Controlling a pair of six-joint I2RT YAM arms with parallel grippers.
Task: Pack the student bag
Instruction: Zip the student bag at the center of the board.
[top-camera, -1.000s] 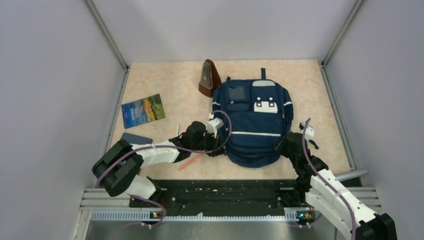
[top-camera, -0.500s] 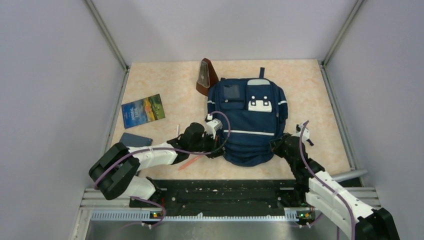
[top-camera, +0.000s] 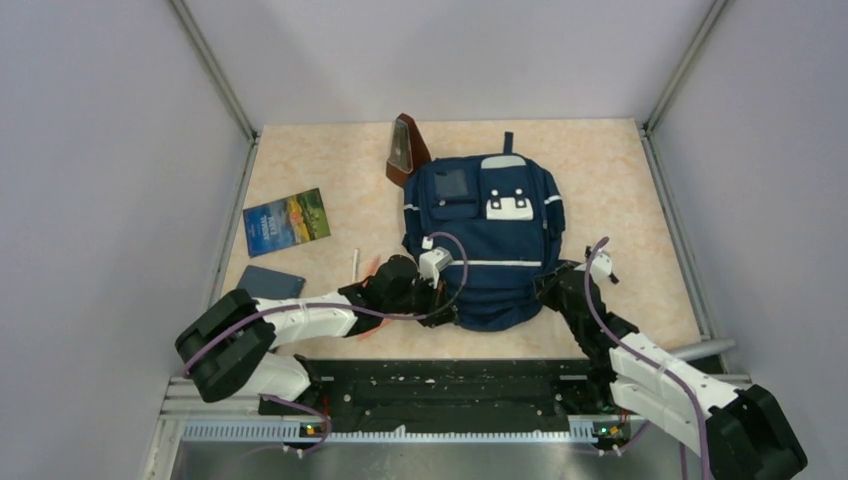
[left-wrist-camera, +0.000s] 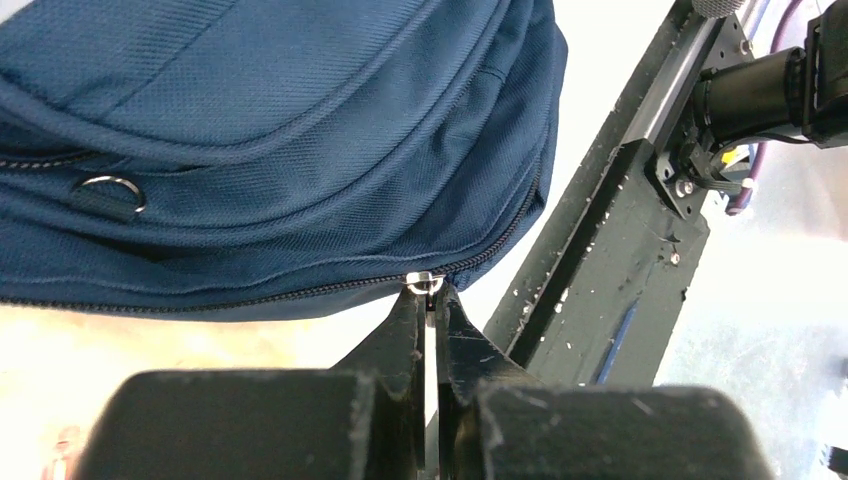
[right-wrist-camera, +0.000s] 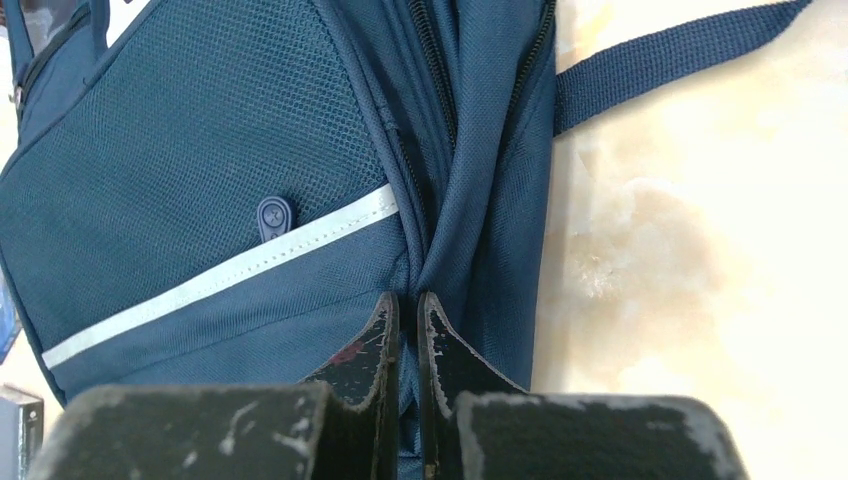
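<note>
The student bag (top-camera: 482, 235), navy blue with pale patches and thin light stripes, lies front up in the middle of the table. My left gripper (top-camera: 447, 314) is at its near left edge. In the left wrist view the left gripper (left-wrist-camera: 428, 291) is shut on the metal zipper pull (left-wrist-camera: 424, 280) of the bag (left-wrist-camera: 250, 120); the zipper to its left is closed. My right gripper (top-camera: 546, 286) is at the bag's near right side. In the right wrist view the right gripper (right-wrist-camera: 407, 300) is shut on a fold of the bag's fabric (right-wrist-camera: 440, 250).
A brown pyramid-shaped object (top-camera: 403, 152) stands against the bag's far left corner. A colourful book (top-camera: 287, 221), a dark blue flat case (top-camera: 270, 281) and a white pen (top-camera: 353, 263) lie at the left. A bag strap (right-wrist-camera: 680, 60) trails on the table. The black rail (left-wrist-camera: 620, 200) runs along the near edge.
The right gripper has shut on the bag's side fabric. The bag has slid left, pushing the brown object, and the right gripper moved left with it.
</note>
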